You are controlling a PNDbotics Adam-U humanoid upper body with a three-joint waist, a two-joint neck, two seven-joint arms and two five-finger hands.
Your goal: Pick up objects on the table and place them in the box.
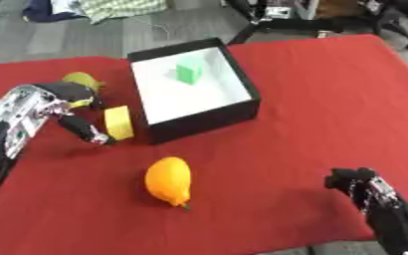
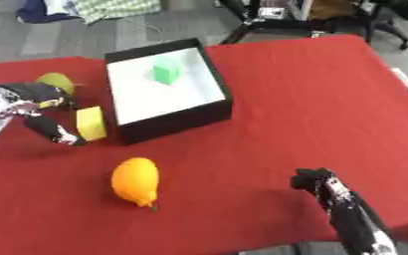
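A black box (image 1: 242,107) with a white inside stands at the middle back of the red table (image 1: 312,99), and a green block (image 1: 188,73) lies in it. A yellow block (image 1: 118,122) rests on the cloth just left of the box. My left hand (image 1: 64,104) is open beside this block, its thumb (image 1: 90,132) reaching down along the block's left side and its fingers up by a yellow-green fruit (image 1: 81,78). An orange fruit (image 1: 169,180) lies alone at the front centre. My right hand (image 1: 356,182) rests open at the lower right, holding nothing.
The table's front edge runs close under the orange fruit and my right arm. Beyond the far edge is grey floor with a heap of clothes (image 1: 112,7) and black chair legs (image 1: 268,25).
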